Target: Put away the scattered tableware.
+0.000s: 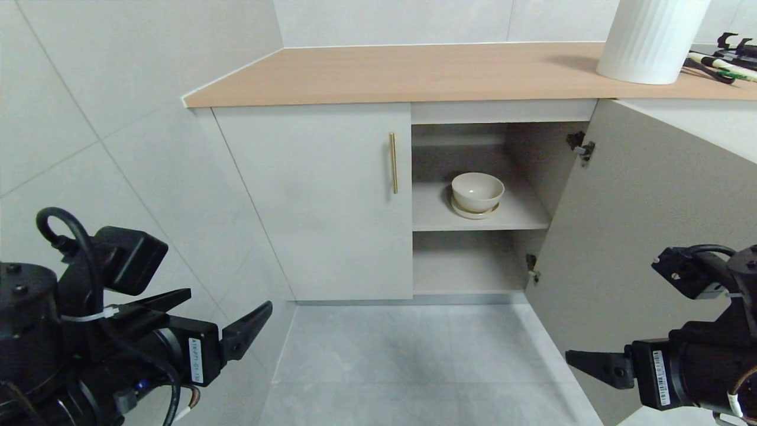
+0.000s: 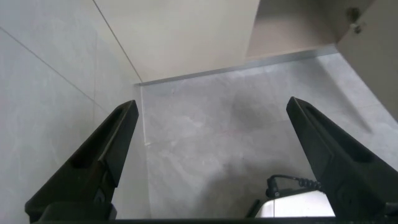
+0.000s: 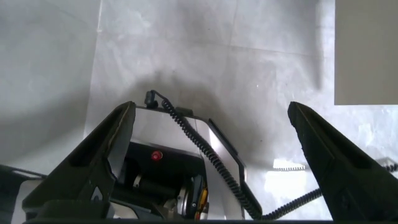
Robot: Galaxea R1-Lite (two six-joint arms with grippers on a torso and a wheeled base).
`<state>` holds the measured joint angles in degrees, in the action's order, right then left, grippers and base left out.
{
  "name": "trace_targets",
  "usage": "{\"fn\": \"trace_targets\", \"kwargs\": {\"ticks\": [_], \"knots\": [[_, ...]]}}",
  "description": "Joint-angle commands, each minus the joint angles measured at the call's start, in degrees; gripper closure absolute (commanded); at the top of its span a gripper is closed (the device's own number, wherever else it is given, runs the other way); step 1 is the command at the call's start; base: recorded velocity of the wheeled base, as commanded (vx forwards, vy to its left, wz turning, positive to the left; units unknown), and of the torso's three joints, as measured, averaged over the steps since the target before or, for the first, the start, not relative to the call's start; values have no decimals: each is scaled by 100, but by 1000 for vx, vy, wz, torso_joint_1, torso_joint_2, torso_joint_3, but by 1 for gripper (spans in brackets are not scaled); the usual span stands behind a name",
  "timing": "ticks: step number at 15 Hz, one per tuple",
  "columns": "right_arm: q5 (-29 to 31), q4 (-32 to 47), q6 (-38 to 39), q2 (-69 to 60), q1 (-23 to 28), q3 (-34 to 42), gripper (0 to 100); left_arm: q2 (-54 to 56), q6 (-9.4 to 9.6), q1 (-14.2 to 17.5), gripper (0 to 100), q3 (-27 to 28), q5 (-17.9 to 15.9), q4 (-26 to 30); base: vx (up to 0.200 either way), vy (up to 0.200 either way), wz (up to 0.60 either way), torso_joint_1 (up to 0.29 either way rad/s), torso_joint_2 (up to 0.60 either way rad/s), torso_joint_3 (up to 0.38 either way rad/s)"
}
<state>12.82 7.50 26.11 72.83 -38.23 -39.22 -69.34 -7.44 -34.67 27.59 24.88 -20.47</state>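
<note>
Left pincer [image 1: 229, 300] and right pincer [image 3: 210, 115] wide open, empty, low before the cupboard [image 1: 313, 201]

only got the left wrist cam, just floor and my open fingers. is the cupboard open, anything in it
Observer: Yes, the right cupboard door is swung wide open; the left door is shut.
Operator: whats inside
Observer: A bowl sits on a small plate on the shelf.
Operator: right gripper carrying anything
Observer: No, the right gripper is open and empty, low over the floor.
</note>
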Motion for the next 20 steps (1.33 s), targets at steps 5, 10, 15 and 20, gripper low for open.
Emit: {"fn": "trace_targets", "kwargs": {"ticks": [5, 10, 15, 20], "knots": [[1, -3, -1, 21, 0, 2, 0, -27, -3, 4, 0, -17, -10, -1, 0, 0, 0, 0, 0, 0], [1, 6, -1, 30, 0, 2, 0, -36, -3, 4, 0, -17, -1, -1, 0, 0, 0, 0, 0, 0], [1, 6, -10, 30, 0, 2, 0, -36, 5, 4, 0, -8, 17, -1, -80, -120, 0, 1, 3, 1], [1, 24, -10, 30, 0, 11, 0, -45, 5, 4, 0, -8, 17, 8, 0, -200, 0, -1, 0, 0]]}}
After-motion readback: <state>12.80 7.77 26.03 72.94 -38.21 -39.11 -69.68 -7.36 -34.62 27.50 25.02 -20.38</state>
